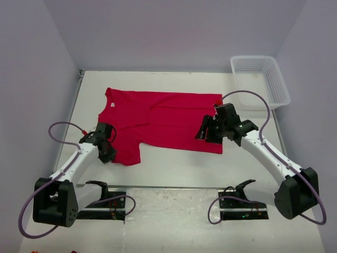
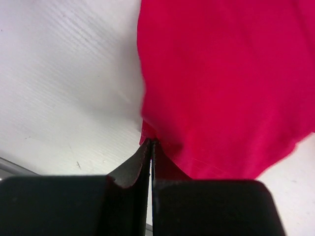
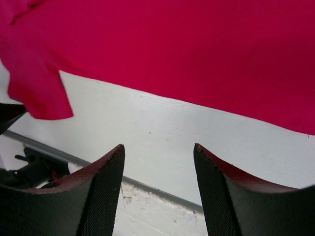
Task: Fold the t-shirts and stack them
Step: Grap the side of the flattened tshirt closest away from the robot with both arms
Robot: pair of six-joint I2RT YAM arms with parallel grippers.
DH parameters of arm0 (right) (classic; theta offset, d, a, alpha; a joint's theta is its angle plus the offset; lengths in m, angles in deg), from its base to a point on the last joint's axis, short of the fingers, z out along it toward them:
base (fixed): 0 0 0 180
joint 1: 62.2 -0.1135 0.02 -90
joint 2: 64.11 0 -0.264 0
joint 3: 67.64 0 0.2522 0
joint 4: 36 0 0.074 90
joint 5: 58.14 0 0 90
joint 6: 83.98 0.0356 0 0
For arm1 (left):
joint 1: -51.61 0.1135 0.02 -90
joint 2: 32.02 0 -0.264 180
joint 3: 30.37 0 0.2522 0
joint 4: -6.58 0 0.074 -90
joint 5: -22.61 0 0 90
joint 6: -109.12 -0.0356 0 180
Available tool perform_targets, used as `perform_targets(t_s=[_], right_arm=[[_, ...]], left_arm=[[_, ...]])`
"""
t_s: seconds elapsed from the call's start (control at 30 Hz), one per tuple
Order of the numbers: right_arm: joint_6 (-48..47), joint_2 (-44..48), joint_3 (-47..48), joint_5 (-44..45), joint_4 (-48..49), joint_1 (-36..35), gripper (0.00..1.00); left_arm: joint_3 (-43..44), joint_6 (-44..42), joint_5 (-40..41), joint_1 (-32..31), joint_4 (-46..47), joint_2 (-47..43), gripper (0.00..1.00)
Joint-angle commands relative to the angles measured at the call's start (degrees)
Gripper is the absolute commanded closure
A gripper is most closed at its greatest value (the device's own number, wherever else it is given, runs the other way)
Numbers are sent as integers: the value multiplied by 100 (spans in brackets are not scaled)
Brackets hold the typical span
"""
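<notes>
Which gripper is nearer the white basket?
Right. The right gripper hovers over the t-shirt hem, left of the basket; the left gripper grips the sleeve, far left.

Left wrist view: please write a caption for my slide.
The left jaws shut on the edge of the red t-shirt, above the white table.

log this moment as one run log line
t-shirt: spread on table | left gripper: shut on t-shirt edge | right gripper: open, empty, by near hem
</notes>
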Motion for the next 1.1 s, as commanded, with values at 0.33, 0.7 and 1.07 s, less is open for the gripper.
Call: perform_targets(t_s=[0.33, 0.7, 1.07], right_arm=[[1169, -465, -851, 605, 360, 394, 18], [1109, -826, -993, 711, 351, 1238, 32], [1011, -1002, -1230, 570, 342, 1968, 32]], left_arm=[[456, -60, -203, 17, -389, -920, 100], [684, 11, -343, 17, -592, -1254, 100], [851, -24, -476, 8, -600, -1254, 100]])
